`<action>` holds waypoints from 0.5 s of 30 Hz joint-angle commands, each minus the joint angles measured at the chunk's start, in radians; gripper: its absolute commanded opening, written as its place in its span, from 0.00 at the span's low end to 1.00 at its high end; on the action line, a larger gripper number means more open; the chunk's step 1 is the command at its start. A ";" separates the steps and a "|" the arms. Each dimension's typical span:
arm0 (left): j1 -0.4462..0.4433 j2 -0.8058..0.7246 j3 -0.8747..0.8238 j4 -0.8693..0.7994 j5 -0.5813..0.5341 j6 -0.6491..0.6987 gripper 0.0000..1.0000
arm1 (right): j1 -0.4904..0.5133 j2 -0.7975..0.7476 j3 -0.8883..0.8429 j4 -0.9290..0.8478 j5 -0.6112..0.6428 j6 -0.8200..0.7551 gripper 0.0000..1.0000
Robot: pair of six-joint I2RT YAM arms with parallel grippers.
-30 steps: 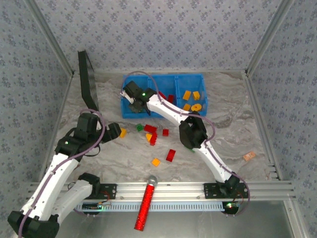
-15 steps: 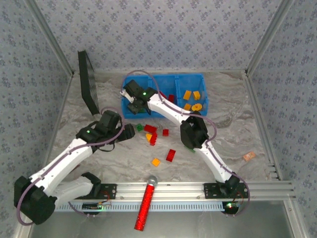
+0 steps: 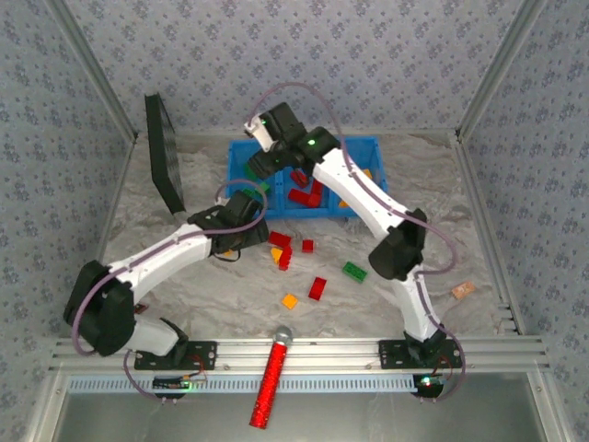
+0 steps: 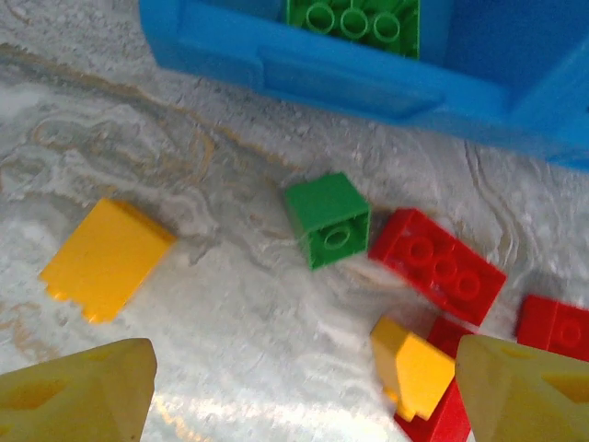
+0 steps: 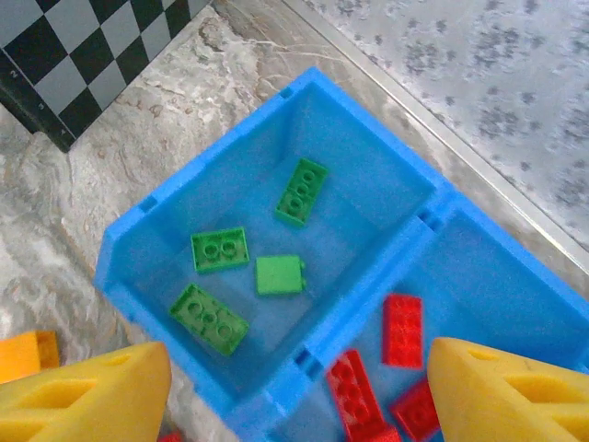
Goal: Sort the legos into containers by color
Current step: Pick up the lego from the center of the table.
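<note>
Blue plastic is seen from above at the far side of the table (image 3: pixel 230 295): the tray (image 3: pixel 236 175), with its boxes side by side. The right claw (image 3: pixel 265 136) is held over the tray's left end. The left claw (image 3: pixel 247 217) is held low over the table, just in front of the tray. Loose bricks are scattered nearby, among them a green brick (image 3: pixel 354 271), a red brick (image 3: pixel 317 288) and an orange brick (image 3: pixel 290 300). A red glittery stick (image 3: pixel 269 387) is laid across the near rail, and a black panel (image 3: pixel 164 152) is leaned by the left wall.

From the left wrist, the left claw (image 4: pixel 299 396) is seen spread wide, with nothing gripped. A small green cube (image 4: pixel 327 219) is lying on the table near the tray wall (image 4: pixel 331 74), just beside a long red brick (image 4: pixel 437 265). A yellow brick (image 4: pixel 106 258) is lying off to the left.

From the right wrist, the right claw (image 5: pixel 294 396) is seen spread wide too, with nothing gripped. Four green bricks (image 5: pixel 220 249) are lying in the left box. Red bricks (image 5: pixel 401 330) are lying in the box next to it.
</note>
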 commanded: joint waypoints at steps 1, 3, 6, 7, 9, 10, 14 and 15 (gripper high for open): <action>-0.008 0.071 0.089 -0.001 -0.048 -0.059 0.84 | -0.018 -0.137 -0.151 -0.029 0.020 0.002 0.76; -0.008 0.122 0.126 -0.023 -0.052 -0.081 0.84 | -0.034 -0.221 -0.279 0.012 0.046 0.017 0.76; -0.006 0.188 0.163 -0.044 -0.051 -0.116 0.84 | -0.072 -0.346 -0.460 0.063 0.058 0.059 0.76; -0.006 0.207 0.170 -0.047 -0.050 -0.129 0.84 | -0.088 -0.386 -0.521 0.079 0.057 0.077 0.76; -0.005 0.235 0.176 -0.041 -0.042 -0.153 0.84 | -0.120 -0.461 -0.639 0.120 0.055 0.116 0.76; -0.003 0.249 0.179 -0.038 -0.037 -0.165 0.84 | -0.137 -0.502 -0.705 0.146 0.050 0.136 0.76; 0.002 0.295 0.195 -0.044 -0.024 -0.190 0.81 | -0.197 -0.599 -0.875 0.201 0.021 0.183 0.76; 0.002 0.304 0.200 -0.045 -0.023 -0.195 0.80 | -0.210 -0.616 -0.906 0.204 0.017 0.190 0.76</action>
